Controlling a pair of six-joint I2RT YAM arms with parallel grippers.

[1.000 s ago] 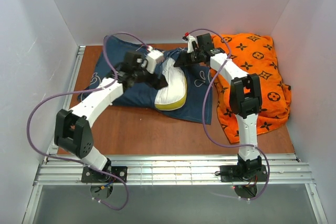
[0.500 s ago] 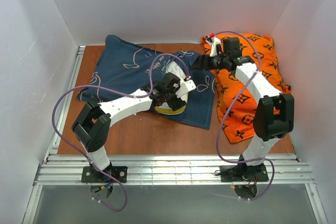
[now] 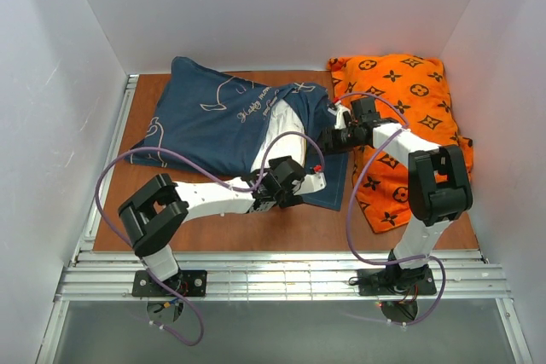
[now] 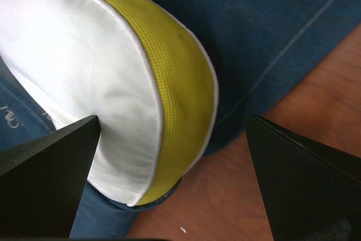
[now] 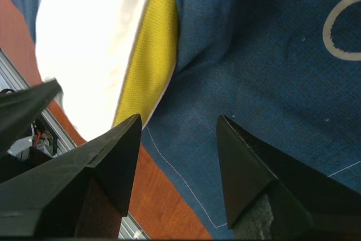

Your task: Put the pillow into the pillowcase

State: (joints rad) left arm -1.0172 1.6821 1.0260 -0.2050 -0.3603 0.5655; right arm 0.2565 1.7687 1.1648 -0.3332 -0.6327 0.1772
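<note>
navy fish-print pillowcase (image 3: 205, 117) lies on the far left half of the brown wooden table (image 3: 222, 229), with its opening facing right. the white pillow (image 3: 287, 130) with the yellow edge band (image 4: 180, 83) is partly in. its far part sits under the upper navy layer. its near end pokes out and rests on the lower layer of the case. cannot tell how deep it goes.

left tool (image 4: 174, 118): fingers spread wide, pinching nothing. the rounded near corner of the pillow sits between them. in the left wrist view one finger (image 4: 45, 184) is right up against the white face, and i can't confirm contact. the other finger (image 4: 307, 184) is clear of the pillow, over bare table and the case edge. the left arm lies low across the near part of the table.

right tool (image 5: 179, 118): fingers apart, nothing held. it is over navy fabric just beside the yellow band, on the pillow's right side. in the right wrist view the hem of the case and bare table show below the fingers.

orange monogram cushion (image 3: 401, 91) sits at far right, its left edge just beside the pillowcase. the right arm reaches across its near-left part.
</note>
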